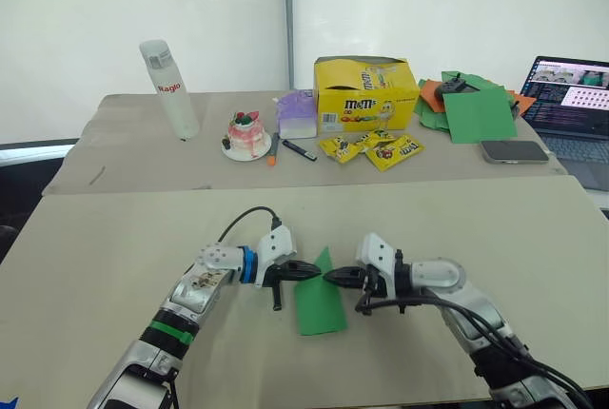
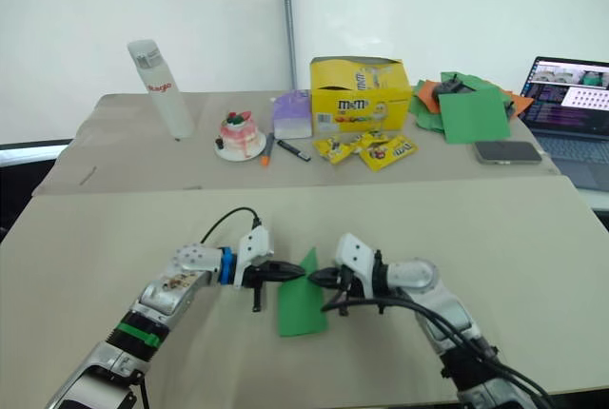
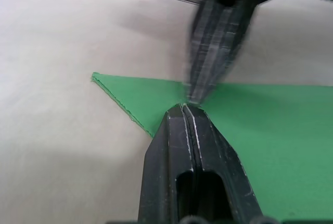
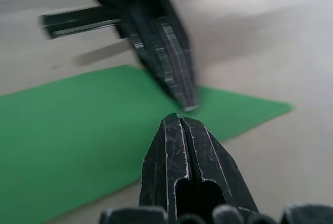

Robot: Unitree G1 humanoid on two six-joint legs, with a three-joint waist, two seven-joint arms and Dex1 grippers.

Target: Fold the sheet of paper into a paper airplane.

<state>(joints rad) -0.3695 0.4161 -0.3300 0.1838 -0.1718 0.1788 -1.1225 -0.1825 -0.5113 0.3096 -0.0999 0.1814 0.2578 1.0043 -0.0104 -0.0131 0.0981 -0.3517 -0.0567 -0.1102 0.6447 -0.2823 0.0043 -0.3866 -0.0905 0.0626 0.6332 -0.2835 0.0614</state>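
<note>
The paper lies flat on the near table, folded to a wedge with its point aimed away from the robot. It sits directly between the two grippers, its pointed end level with their tips.

The left gripper meets the wedge from one long edge, the right gripper from the other. Both point inward, tip to tip, almost touching over the narrow end. In the wrist views each pair of fingers is pressed together with no gap and nothing between them; neither grips the paper. The tips rest on or just above the green surface; which cannot be told.

Judgement: closed tips give a narrow, stiff edge, suited to pinning the layers and rubbing a crease flat. Working from opposite sides keeps the thin wedge from sliding.

Risk: uneven pressure could skew the fold or drag the paper.
</note>
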